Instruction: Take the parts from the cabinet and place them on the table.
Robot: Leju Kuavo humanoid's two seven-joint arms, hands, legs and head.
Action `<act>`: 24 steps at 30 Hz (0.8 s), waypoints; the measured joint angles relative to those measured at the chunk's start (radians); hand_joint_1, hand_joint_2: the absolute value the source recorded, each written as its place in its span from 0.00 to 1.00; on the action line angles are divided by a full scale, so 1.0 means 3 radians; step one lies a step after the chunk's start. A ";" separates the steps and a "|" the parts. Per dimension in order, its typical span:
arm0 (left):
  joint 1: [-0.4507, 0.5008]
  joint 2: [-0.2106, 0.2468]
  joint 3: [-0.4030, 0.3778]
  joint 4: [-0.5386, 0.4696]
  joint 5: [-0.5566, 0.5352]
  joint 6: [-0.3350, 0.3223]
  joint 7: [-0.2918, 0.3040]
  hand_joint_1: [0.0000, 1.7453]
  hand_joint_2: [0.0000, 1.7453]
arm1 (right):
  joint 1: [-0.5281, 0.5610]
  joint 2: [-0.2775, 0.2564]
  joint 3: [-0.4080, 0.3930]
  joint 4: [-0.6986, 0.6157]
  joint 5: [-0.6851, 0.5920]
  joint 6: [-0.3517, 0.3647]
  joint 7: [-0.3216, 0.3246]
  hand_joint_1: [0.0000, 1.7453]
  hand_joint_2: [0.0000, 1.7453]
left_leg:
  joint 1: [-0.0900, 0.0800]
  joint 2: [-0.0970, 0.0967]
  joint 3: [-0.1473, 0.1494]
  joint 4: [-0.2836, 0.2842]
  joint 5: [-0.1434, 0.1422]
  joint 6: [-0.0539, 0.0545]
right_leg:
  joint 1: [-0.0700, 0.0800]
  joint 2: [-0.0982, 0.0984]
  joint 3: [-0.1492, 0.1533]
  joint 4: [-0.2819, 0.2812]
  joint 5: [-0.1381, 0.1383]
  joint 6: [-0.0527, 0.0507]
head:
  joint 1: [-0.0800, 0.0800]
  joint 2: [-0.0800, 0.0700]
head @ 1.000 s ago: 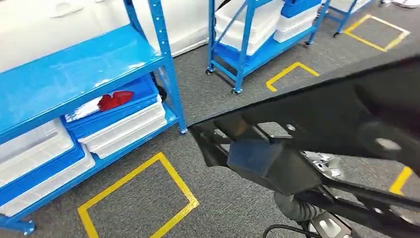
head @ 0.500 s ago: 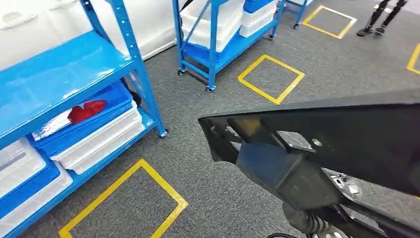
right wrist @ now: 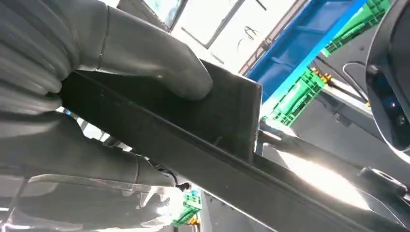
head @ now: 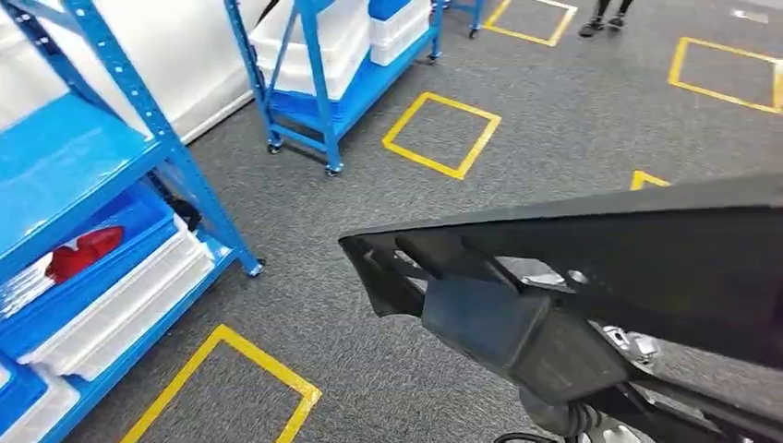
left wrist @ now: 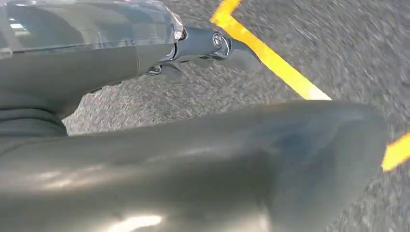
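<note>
1. One long black part [head: 591,249] was seen in the head view, carried low in front of the body above the grey carpet [head: 517,120] — well clear of the blue shelving [head: 111,175] off to the left side.
2. Its long axis ran across the view from the middle toward the right edge, the farther end pointing toward the shelving.
3. The right hand [right wrist: 82,92] was closed on the part [right wrist: 203,140] in the right wrist view, its thumb pressed flat on one face and the other fingers wrapped beneath — the grasp lay directly on the piece.
4. The left hand [left wrist: 145,58] was seen over carpet and yellow floor tape [left wrist: 270,58]; whether its fingers were spread or curled could not be told, and no hold on the part was shown there.
5. No table was visible, so the setting-down was judged to be not yet due, with the right arm judged the one bearing the load.
</note>
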 joint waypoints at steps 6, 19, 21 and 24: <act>0.0005 -0.0034 -0.0022 0.0001 -0.0029 0.0144 0.0190 0.00 0.00 | 0.0014 0.0091 -0.0009 0.0080 -0.0078 0.0191 0.0000 1.00 1.00 | 0.0023 -0.0097 0.0135 -0.0371 0.0088 0.0079 | -0.0011 0.0199 -0.0056 -0.0006 0.0046 0.0130 | 0.0000 0.0000; 0.0015 -0.0131 -0.0023 0.0001 -0.0031 0.0112 0.0169 0.00 0.00 | 0.0061 0.0137 -0.0080 0.0285 -0.0133 0.0264 0.0000 1.00 1.00 | -0.0033 0.0384 0.0162 -0.0358 0.0039 0.0028 | 0.0002 -0.0430 0.0029 -0.0018 -0.0066 0.0105 | 0.0000 -0.0001; 0.0001 -0.0142 -0.0025 0.0001 -0.0044 0.0112 0.0169 0.00 0.00 | 0.0056 0.0137 -0.0089 0.0301 -0.0145 0.0271 0.0000 1.00 1.00 | -0.0033 0.0447 0.0187 -0.0371 0.0032 -0.0007 | -0.0002 -0.0361 0.0032 -0.0046 -0.0053 0.0066 | 0.0000 0.0000; 0.0003 -0.0146 -0.0033 0.0001 -0.0053 0.0111 0.0169 0.00 0.00 | 0.0010 0.0160 -0.0090 0.0323 -0.0159 0.0271 0.0000 1.00 1.00 | -0.0005 0.0159 0.0004 0.0058 -0.0251 -0.0042 | -0.0030 -0.0270 0.0058 -0.0075 -0.0031 0.0021 | 0.0000 0.0000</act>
